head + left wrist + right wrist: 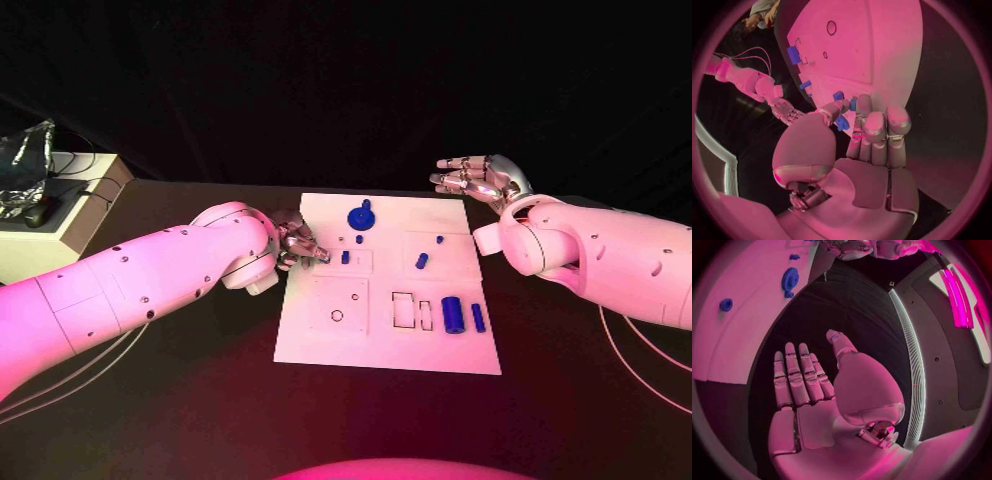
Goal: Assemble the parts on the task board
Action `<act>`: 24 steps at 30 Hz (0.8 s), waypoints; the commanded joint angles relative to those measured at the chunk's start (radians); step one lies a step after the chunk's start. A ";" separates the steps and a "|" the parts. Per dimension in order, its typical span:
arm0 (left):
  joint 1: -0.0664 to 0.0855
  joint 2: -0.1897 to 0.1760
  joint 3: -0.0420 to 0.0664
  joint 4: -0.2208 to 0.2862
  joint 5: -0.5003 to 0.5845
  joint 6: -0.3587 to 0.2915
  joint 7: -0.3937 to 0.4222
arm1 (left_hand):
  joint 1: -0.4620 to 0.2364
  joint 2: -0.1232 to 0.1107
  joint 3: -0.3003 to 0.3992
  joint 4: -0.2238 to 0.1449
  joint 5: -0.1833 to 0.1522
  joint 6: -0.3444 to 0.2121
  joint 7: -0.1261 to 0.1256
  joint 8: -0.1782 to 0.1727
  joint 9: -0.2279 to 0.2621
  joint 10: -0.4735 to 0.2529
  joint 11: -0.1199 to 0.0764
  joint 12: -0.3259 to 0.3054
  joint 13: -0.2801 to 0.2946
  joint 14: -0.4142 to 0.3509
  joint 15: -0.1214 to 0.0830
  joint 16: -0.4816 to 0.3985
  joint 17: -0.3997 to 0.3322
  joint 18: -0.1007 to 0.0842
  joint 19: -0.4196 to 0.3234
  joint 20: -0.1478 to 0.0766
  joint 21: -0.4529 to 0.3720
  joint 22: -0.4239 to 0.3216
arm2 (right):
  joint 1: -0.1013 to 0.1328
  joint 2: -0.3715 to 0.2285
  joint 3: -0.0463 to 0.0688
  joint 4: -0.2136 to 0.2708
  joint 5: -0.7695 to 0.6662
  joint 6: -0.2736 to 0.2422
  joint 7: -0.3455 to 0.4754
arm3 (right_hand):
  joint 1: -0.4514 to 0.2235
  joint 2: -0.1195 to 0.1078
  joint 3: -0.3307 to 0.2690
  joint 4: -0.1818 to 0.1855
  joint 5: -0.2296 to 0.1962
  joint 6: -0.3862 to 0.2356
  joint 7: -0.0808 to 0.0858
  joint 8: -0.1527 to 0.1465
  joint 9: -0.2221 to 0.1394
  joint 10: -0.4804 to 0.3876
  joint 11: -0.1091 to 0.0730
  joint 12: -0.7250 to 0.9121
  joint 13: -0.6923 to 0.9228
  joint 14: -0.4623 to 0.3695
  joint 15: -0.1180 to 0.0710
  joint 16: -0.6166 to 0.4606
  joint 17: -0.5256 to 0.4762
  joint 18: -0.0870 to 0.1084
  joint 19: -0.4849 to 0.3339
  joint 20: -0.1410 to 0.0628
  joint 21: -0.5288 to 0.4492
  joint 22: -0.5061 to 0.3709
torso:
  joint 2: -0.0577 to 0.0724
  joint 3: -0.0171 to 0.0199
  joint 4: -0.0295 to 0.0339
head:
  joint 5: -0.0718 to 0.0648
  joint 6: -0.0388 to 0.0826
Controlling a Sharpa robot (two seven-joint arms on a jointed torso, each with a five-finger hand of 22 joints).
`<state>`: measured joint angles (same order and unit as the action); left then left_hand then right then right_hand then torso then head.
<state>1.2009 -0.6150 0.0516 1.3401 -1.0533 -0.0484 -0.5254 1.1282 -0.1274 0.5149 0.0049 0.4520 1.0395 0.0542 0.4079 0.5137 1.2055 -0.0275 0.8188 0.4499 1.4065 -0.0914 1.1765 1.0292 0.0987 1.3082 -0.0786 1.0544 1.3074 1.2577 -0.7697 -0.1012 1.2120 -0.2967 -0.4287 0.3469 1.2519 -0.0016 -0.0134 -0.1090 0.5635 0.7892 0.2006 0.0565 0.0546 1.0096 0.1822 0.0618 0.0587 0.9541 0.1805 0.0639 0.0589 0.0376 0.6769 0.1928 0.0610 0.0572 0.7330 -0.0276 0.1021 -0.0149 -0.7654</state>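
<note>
- Lying flat in the middle of the black table (173, 420), the white rectangular task board (433, 350) bears outlined recesses and small blue parts.
- Blue gear-shaped part (362, 216) sits near the board's far edge; a blue cylinder (453, 315) lies toward its near right.
- Left hand (296, 243) hovers at the board's left edge, fingertips (864, 102) together beside a small blue peg (345, 257); whether it grips the peg cannot be told.
- Right hand (483, 178) is raised beyond the board's far right corner, fingers straight, holding nothing.

Table (188, 400): black. Task board (325, 340): white, marked with thin dark outlines. Parts: blue, including gear (361, 215), cylinder (453, 315), small pegs. Arms: white. Hands (483, 180): silver.
</note>
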 commanded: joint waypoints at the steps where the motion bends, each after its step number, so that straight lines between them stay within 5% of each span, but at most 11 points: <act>1: 0.003 0.001 0.004 0.010 0.009 0.022 0.023 | 0.018 -0.001 0.120 -0.127 0.010 0.014 -0.002 -0.010 -0.001 0.024 -0.016 -0.009 -0.001 0.007 0.002 0.006 0.004 -0.014 0.002 0.000 0.005 0.097 | -0.001 0.001 0.000 0.000 -0.007 0.015 0.008 | -0.009 0.002 0.002 0.002 0.004 0.008 0.029 -0.003 0.001 0.005 0.003 -0.003 -0.001 0.005 -0.001 -0.006 -0.001 -0.011 -0.004 0.002 -0.003 -0.001 | 0.000 -0.0002 0.0006 | 0.001 0.002; 16: 0.011 -0.001 0.026 0.009 0.030 0.056 0.028 | 0.034 -0.003 0.110 -0.123 0.012 0.043 -0.002 -0.057 -0.015 0.030 -0.016 -0.019 0.005 0.009 0.004 0.008 0.015 -0.014 0.001 0.004 0.016 0.098 | -0.002 0.002 0.000 -0.002 -0.007 0.016 0.008 | -0.009 0.002 0.002 0.002 0.004 0.008 0.029 -0.003 0.001 0.005 0.003 -0.003 -0.001 0.005 -0.001 -0.006 -0.001 -0.011 -0.004 0.002 -0.003 -0.001 | 0.001 -0.0015 0.0000 | 0.000 0.003; 24: 0.040 0.018 0.034 -0.056 0.101 0.170 0.010 | 0.025 0.006 0.110 -0.134 0.018 0.055 -0.004 -0.080 -0.018 0.030 -0.016 -0.019 0.006 0.010 0.004 0.014 0.024 -0.013 -0.006 0.005 0.010 0.095 | -0.002 0.001 0.000 0.000 -0.007 0.015 0.008 | -0.010 0.002 -0.001 0.004 0.004 0.006 0.030 -0.003 0.001 0.004 0.003 -0.003 -0.001 0.003 0.000 -0.006 -0.001 -0.011 -0.006 0.002 -0.003 -0.001 | 0.000 -0.0007 0.0007 | 0.002 0.002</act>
<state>1.2367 -0.6028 0.0846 1.2931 -1.0095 0.0279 -0.5141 1.1482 -0.1372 0.5066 -0.0035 0.4610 1.0813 0.0572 0.3339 0.4935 1.2216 -0.0297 0.8044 0.4552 1.4116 -0.0891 1.1867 1.0521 0.0990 1.3068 -0.0773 1.0668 1.3073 1.2559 -0.7690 -0.1014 1.2104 -0.2968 -0.4280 0.3467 1.2519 -0.0016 -0.0134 -0.1090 0.5635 0.7892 0.2005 0.0565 0.0546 1.0096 0.1823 0.0618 0.0587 0.9541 0.1805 0.0639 0.0589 0.0375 0.6769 0.1928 0.0610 0.0572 0.7337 -0.0287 0.1020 -0.0137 -0.7624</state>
